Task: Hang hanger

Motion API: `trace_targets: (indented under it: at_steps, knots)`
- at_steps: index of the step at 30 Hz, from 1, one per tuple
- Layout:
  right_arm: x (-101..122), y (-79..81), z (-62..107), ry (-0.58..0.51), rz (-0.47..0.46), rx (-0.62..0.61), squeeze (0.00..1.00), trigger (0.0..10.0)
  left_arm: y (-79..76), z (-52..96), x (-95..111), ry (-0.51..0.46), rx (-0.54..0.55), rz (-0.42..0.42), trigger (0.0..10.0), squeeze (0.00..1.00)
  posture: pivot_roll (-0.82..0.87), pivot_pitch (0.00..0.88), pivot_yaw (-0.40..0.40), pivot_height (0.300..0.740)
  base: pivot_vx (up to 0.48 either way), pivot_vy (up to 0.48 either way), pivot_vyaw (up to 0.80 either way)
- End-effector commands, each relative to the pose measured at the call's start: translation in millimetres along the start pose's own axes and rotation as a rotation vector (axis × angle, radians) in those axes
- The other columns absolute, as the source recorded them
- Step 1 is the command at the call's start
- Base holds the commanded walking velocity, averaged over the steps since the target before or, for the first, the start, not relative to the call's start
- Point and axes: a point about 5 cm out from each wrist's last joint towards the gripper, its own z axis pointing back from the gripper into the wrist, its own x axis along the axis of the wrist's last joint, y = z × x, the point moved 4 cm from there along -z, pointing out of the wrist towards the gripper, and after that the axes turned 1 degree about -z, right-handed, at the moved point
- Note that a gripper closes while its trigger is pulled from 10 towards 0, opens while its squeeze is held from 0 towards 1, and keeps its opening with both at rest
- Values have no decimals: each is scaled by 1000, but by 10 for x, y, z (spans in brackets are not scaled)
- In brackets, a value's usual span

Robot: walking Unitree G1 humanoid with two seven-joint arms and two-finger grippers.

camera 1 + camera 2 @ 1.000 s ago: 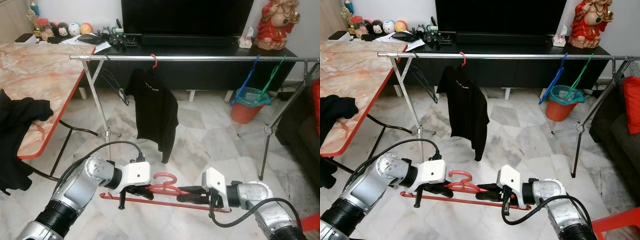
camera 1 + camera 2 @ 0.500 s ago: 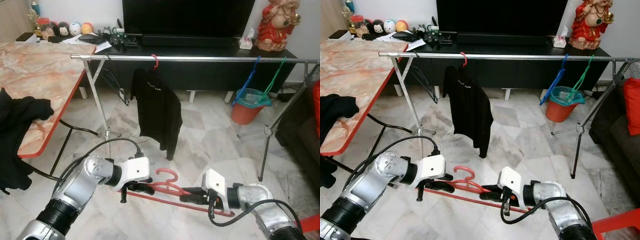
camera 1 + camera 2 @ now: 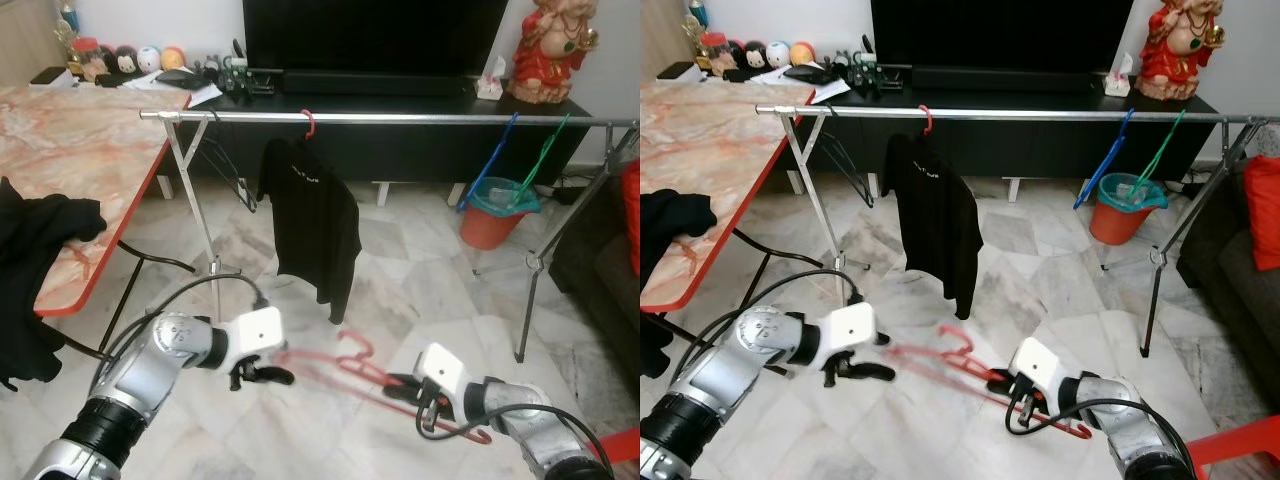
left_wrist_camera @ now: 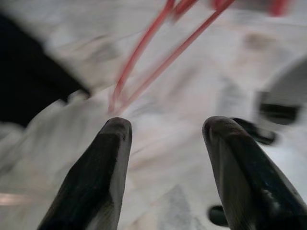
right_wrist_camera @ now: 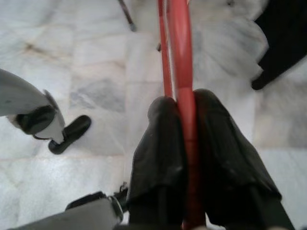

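Red hanger [image 5: 183, 91] pinched by right pincer [image 5: 184, 108]; left pincer [image 4: 165, 132] spread, below rail [image 3: 400, 118].

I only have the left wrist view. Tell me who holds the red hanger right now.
Observer: The right gripper does; its fingers are clamped on the red hanger.
Operator: Report my left gripper.
Observer: The left gripper is open and holds nothing, with the hanger's blurred end just beyond its fingertips.
Operator: Give me the target.
Observer: The metal rail runs across ahead, well above both grippers, with bare bar between the black shirt on its red hook and the blue hanger.
Operator: Name what else hangs there.
Observer: A green hanger beside the blue one, and a black hanger near the rail's left end.
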Motion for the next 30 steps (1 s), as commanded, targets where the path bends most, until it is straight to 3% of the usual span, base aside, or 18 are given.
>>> trace_targets:
  at_steps: [1,3,6,7,9,14,17,18,19,20,24,25,26,30]
  knots:
    - [-60,-165,2,14,-91,-166,0,0,37,-51,-189,39,112,49,10000,0,-110,0,-56,740,0,0,0]
    - [-88,-187,-2,20,-118,-203,0,0,52,-68,-234,46,149,63,10000,0,-110,0,-56,740,0,0,0]
    - [-194,-276,-15,-23,-370,-414,0,0,16,-162,-577,113,321,264,10000,0,-108,0,-50,740,0,0,0]
    - [-194,-276,-15,-23,-370,-414,0,0,16,-162,-577,113,321,264,10000,0,-108,0,-50,740,0,0,0]
    - [-277,-267,-25,-38,-503,-508,0,0,-111,-213,-804,186,382,362,10000,0,-106,0,-46,740,0,0,0]
    - [-386,-189,-58,-34,-588,-640,0,0,-529,-263,-1247,345,458,551,10000,0,-113,0,-38,740,0,0,0]
    - [-402,-179,-59,-46,-627,-674,0,0,-646,-259,-1343,375,476,609,10000,0,-111,0,-36,740,0,0,0]
    - [-408,-163,-67,-53,-650,-687,0,353,-721,-252,-1403,392,491,659,10000,0,-110,0,-33,740,0,0,0]
    - [-407,-147,-78,-60,-664,-690,0,4824,-782,-243,-1451,406,504,704,10000,0,-110,0,-33,740,0,0,0]
    - [-403,-132,-88,-63,-665,-695,0,10000,-856,-229,-1505,426,513,742,10000,0,-110,0,-29,740,0,0,0]
    - [-343,-175,-63,-126,-693,-760,0,10000,-1140,-182,-1660,467,525,864,10000,0,-119,0,-20,740,0,0,0]
    - [-343,-175,-63,-126,-693,-760,0,10000,-1140,-182,-1660,467,525,864,10000,0,-119,0,-20,740,0,0,0]
    - [-323,-234,-12,-161,-708,-809,0,10000,-1254,-147,-1728,495,532,917,10000,0,-126,0,-15,740,0,0,0]
    - [-314,-302,63,-194,-714,-877,0,10000,-1344,-121,-1782,525,544,958,10000,0,-124,0,-16,740,0,0,0]
